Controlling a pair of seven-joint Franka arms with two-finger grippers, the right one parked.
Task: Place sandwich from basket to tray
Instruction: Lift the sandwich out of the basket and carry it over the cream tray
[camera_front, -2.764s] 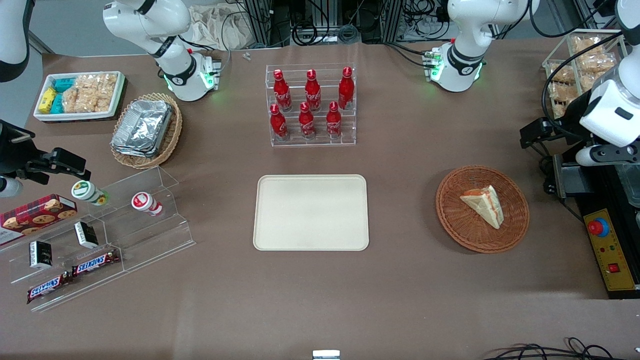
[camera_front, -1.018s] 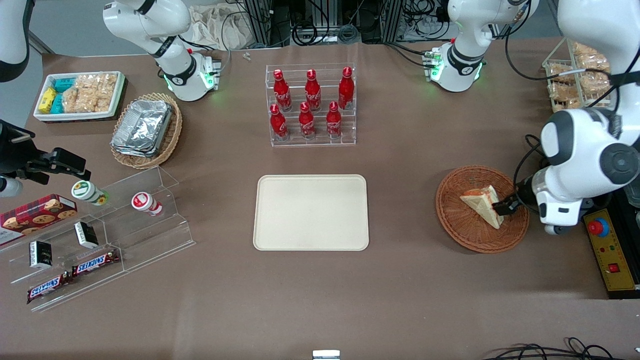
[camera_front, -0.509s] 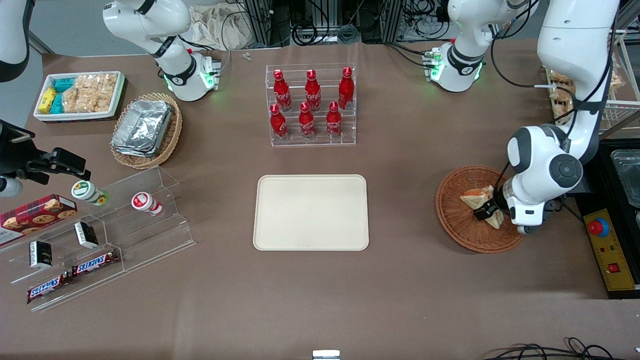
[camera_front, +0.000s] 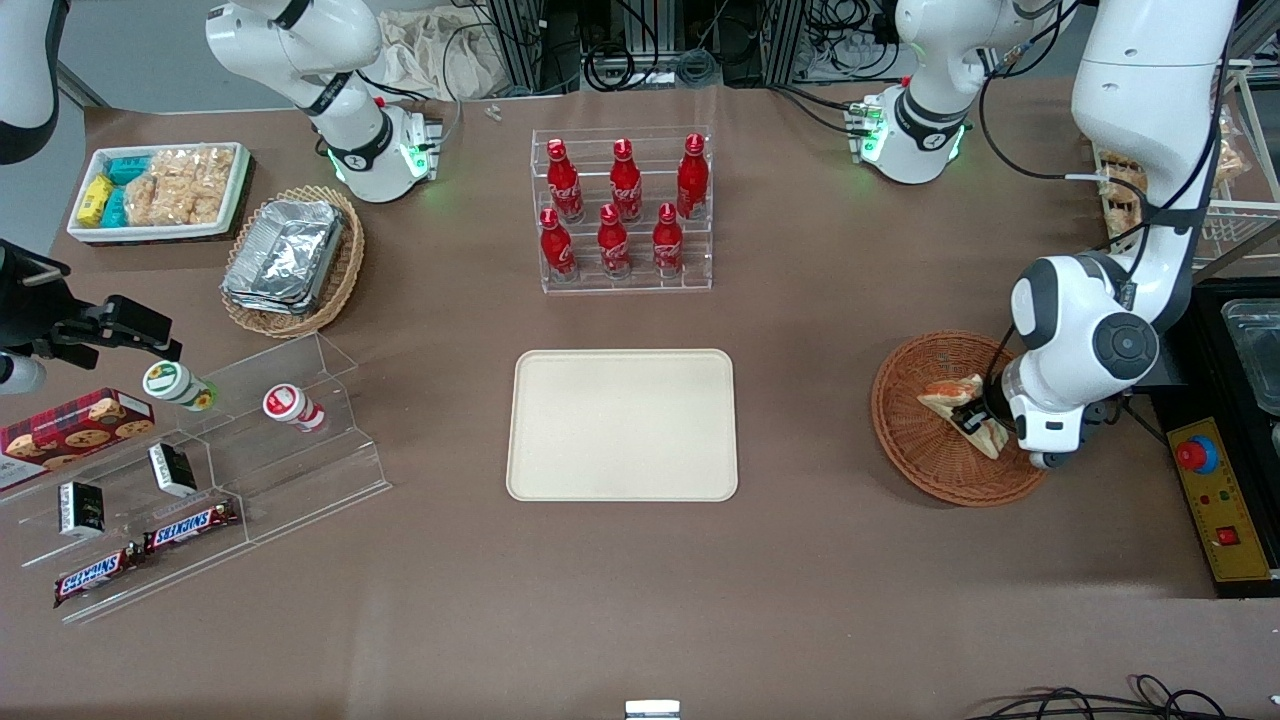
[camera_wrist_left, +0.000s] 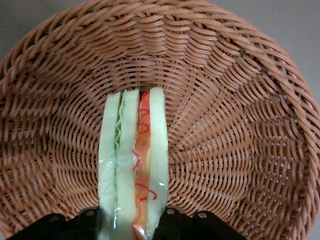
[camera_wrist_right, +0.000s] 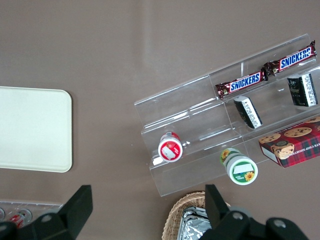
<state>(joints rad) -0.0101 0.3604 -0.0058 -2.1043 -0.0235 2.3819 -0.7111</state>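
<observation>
The sandwich (camera_front: 942, 394), a pale bread wedge with red, orange and green filling, sits in the round reddish-brown wicker basket (camera_front: 915, 450), toward the working arm's end of the table. My left gripper (camera_front: 972, 418) is down inside the basket, shut on the sandwich. In the left wrist view the black fingers (camera_wrist_left: 172, 222) press both bread faces of the sandwich (camera_wrist_left: 132, 160), which stands on edge above the basket's weave (camera_wrist_left: 225, 125). The cream-beige tray (camera_front: 620, 425) lies bare at the table's middle; it also shows in the right wrist view (camera_wrist_right: 30, 127).
A clear rack of red bottles (camera_front: 622, 210) stands farther from the front camera than the tray. A control box with a red button (camera_front: 1215, 500) lies beside the basket. A tan basket of foil containers (camera_front: 295, 255), a white snack bin (camera_front: 155, 190) and a clear snack stand (camera_front: 200, 460) lie toward the parked arm's end.
My left arm swung in over the basket and lowered its gripper onto the sandwich. In the last half second the fingers closed and the sandwich shifted slightly.
</observation>
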